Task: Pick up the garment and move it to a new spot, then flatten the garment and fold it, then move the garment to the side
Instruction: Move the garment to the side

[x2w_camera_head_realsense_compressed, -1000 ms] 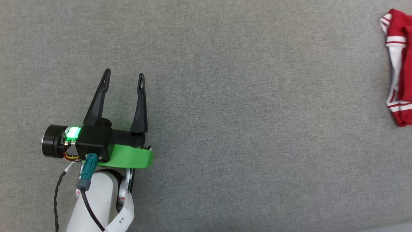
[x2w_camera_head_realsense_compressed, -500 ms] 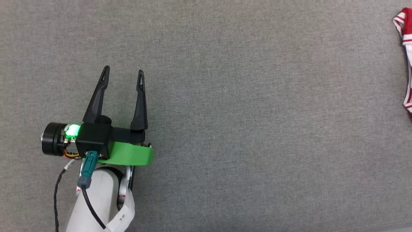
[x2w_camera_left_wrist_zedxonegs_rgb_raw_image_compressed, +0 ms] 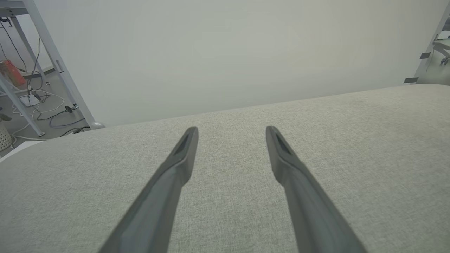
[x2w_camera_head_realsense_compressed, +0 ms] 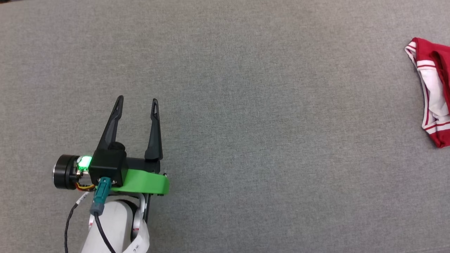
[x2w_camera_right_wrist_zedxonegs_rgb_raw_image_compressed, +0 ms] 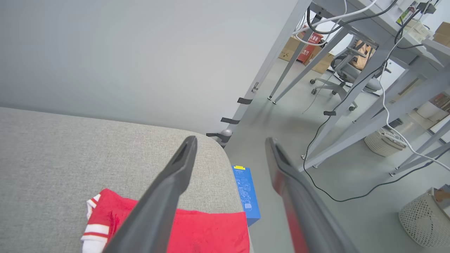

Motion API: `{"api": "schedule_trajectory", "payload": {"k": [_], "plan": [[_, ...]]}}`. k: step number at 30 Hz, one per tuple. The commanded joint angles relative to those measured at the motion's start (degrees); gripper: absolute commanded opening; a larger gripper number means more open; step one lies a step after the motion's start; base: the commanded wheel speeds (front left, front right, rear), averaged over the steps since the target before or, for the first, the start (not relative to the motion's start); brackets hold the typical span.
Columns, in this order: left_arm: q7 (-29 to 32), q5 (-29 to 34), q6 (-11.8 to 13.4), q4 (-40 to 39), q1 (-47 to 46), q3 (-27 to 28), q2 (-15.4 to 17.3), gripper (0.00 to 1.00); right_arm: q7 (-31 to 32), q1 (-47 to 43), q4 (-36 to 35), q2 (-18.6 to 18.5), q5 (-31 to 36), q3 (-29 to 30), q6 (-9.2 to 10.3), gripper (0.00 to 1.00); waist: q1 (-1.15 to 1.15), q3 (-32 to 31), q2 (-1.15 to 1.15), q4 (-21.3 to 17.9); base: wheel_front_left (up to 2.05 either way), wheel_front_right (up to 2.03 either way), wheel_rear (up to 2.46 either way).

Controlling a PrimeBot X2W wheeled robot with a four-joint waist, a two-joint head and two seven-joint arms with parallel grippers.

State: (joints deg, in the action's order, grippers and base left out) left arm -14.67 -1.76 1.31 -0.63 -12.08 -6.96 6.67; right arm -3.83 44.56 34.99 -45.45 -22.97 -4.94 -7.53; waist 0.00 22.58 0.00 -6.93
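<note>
The garment, red with a white striped-trim sleeve, lies folded at the far right edge of the head view on the grey fabric surface. In the right wrist view the garment sits near the surface's rounded corner, with my right gripper open above it and nothing between its fingers. My left gripper is at the lower left, far from the garment, open and empty. In the left wrist view the left gripper hangs over bare fabric.
Past the surface's corner, a blue box stands on the floor. Grey desk legs, cables, an office chair and a wicker basket are beyond the edge. A pale wall backs the surface.
The whole head picture has shifted, so the camera has moved: the garment slid towards the right edge, then back in and lower. My left gripper stays open.
</note>
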Motion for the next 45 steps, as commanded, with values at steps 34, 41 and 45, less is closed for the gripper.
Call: {"api": "schedule_trajectory", "payload": {"k": [34, 41, 45], "plan": [[-0.33, -1.92, -0.02, 3.62, 8.97, 2.36, -2.46, 1.0, -11.16, -35.06, -30.48, 37.72, 14.88, 4.31, 0.04, 1.0, 0.0, -16.0, 0.0, 8.44, 0.0, 0.0, 0.0], [-0.33, -2.49, -0.73, 3.7, 10.98, 2.62, -2.77, 1.0, -11.16, -41.75, -32.19, 39.9, 15.01, 5.71, 0.04, 1.0, 0.0, -17.86, 0.0, 8.05, 0.0, 0.0, 0.0], [-0.33, -2.69, -1.16, 3.72, 11.8, 2.78, -2.88, 1.0, -11.17, -44.24, -32.92, 40.55, 14.92, 6.32, 0.04, 1.0, 0.0, -18.67, 0.0, 8.0, 0.0, 0.0, 0.0]]}}
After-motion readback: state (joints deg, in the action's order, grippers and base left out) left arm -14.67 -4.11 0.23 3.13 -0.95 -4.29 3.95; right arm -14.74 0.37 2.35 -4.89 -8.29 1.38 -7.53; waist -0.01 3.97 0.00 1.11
